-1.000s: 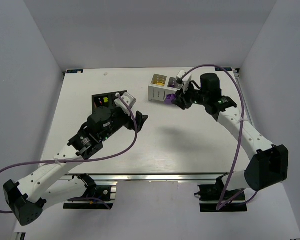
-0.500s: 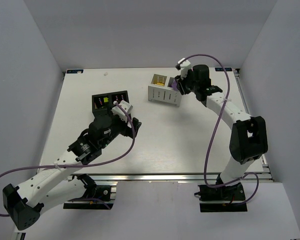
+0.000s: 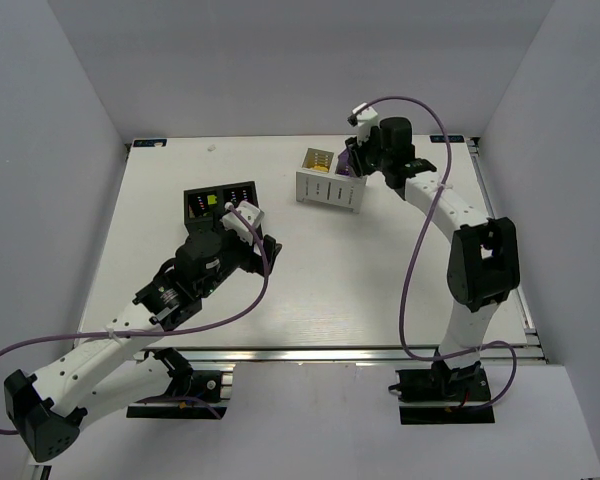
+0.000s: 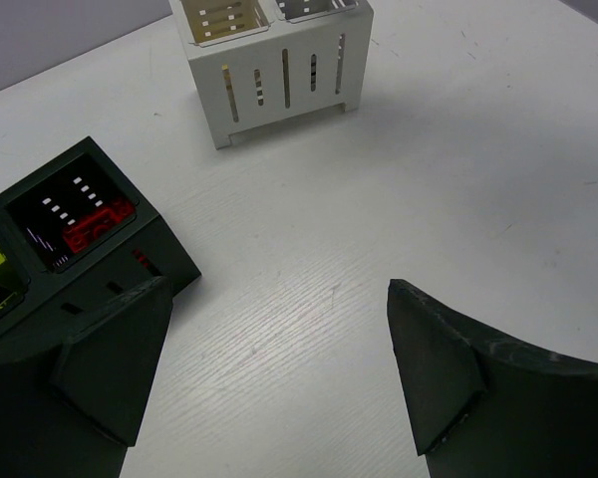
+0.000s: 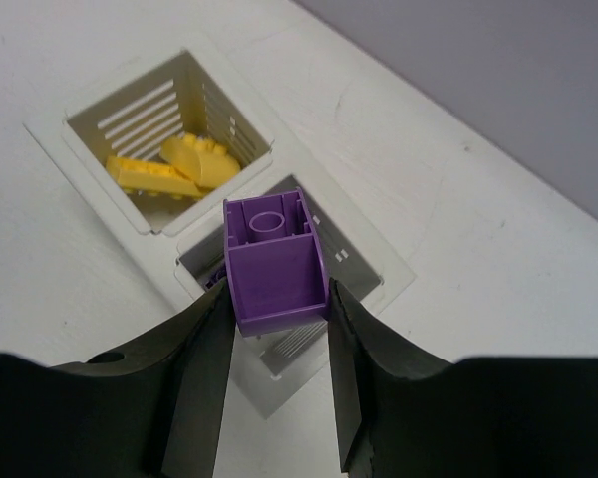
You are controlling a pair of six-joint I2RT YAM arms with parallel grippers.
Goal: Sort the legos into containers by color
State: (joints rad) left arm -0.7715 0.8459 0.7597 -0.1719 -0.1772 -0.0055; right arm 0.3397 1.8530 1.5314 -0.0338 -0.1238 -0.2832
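My right gripper (image 5: 277, 299) is shut on a purple lego (image 5: 273, 264) and holds it above the right cell of the white container (image 5: 80, 199); a bit of purple shows inside that cell. The left cell holds yellow legos (image 5: 174, 167). In the top view the right gripper (image 3: 352, 158) hangs over the white container (image 3: 328, 190). The black container (image 3: 193, 195) holds a lime lego (image 3: 211, 201) and red legos (image 4: 98, 223). My left gripper (image 4: 279, 383) is open and empty over bare table, right of the black container (image 4: 169, 249).
The white container also shows at the top of the left wrist view (image 4: 279, 80). The table (image 3: 380, 270) is walled by grey panels on the left, back and right. Purple cables loop from both arms.
My right gripper has carried the purple lego from beside the white container down and back over its right cell. My left gripper has drawn back a little toward its base.
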